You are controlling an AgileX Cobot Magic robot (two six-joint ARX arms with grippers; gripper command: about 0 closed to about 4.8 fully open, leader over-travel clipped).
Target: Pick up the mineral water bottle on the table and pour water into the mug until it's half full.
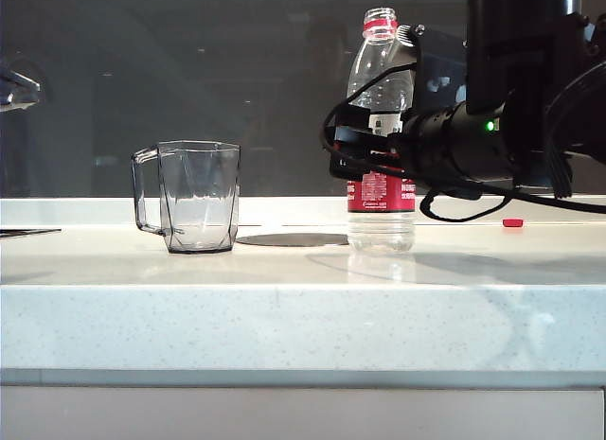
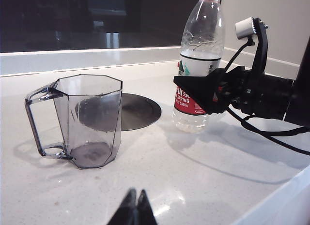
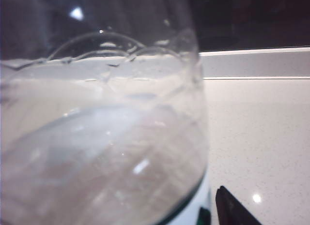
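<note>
A: Status on the right pincer (image 2: pixel 193 92)?

B: Level with the label of the mineral water bottle (image 1: pixel 381 128), coming in from 3 o'clock in the exterior view. Jaws spread wide on either side of the bottle; nothing shows them pressing it. The bottle stands upright on the bench (image 1: pixel 303 298), so the grasp looks not yet made. The right wrist view is filled with the bottle's clear shoulder, one dark fingertip (image 3: pixel 232 210) at the edge.

A: Left pincer?

B: Its tips (image 2: pixel 134 210) show low in the left wrist view, pressed together, holding nothing, well clear of both items.

A: Task progress?

B: Early. Cap appears to be off: open neck with red ring, and a small red cap (image 1: pixel 512 222) lies on the bench at 3 o'clock of the bottle. The mug (image 1: pixel 194 196) sits at 9 o'clock of the bottle, well apart, and looks empty. Water (image 2: pixel 201 65) remains in the bottle. Left to do: close, lift, tilt, pour to half.

A: Count?

B: One bottle, one mug, one loose cap, one dark round disc (image 1: pixel 294 239) in the bench between mug and bottle, two pincers.
</note>
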